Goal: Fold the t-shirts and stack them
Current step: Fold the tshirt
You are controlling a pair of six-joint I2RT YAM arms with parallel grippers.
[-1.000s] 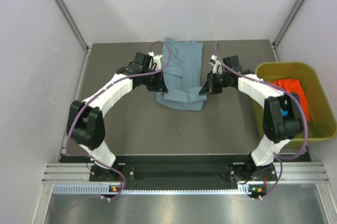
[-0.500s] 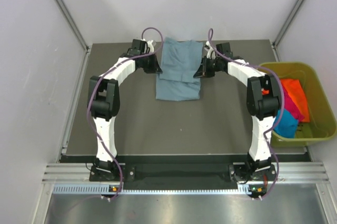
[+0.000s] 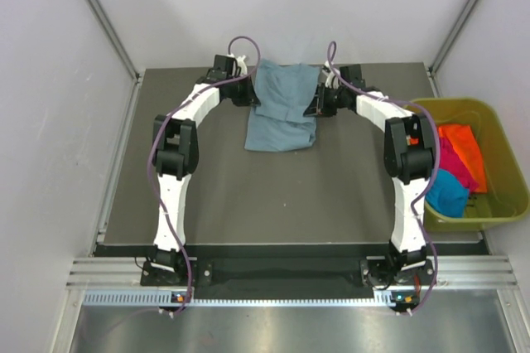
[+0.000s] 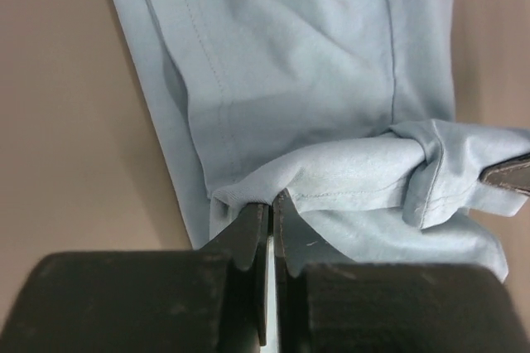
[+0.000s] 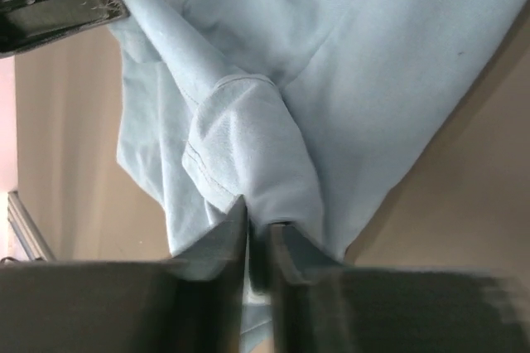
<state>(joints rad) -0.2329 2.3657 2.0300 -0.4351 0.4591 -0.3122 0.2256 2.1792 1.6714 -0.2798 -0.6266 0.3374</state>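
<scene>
A grey-blue t-shirt [image 3: 282, 107] lies partly folded at the back middle of the table. My left gripper [image 3: 251, 98] is shut on its left edge, pinching a fold of cloth [image 4: 273, 179]. On the opposite side my right gripper [image 3: 315, 107] is shut on a bunched hem [image 5: 248, 154] of the same shirt. Both arms reach far back, the lifted cloth strung between them. An orange t-shirt [image 3: 464, 144], a magenta one [image 3: 448, 164] and a turquoise one [image 3: 447, 191] lie in the bin at the right.
An olive-green bin [image 3: 497, 133] stands at the table's right edge. The dark table [image 3: 273, 195] stretches in front of the shirt. White walls close in at the back and sides.
Both grippers have carried the shirt's near edge away from the arm bases toward the back of the table, folding it over itself. The arms are now stretched further out.
</scene>
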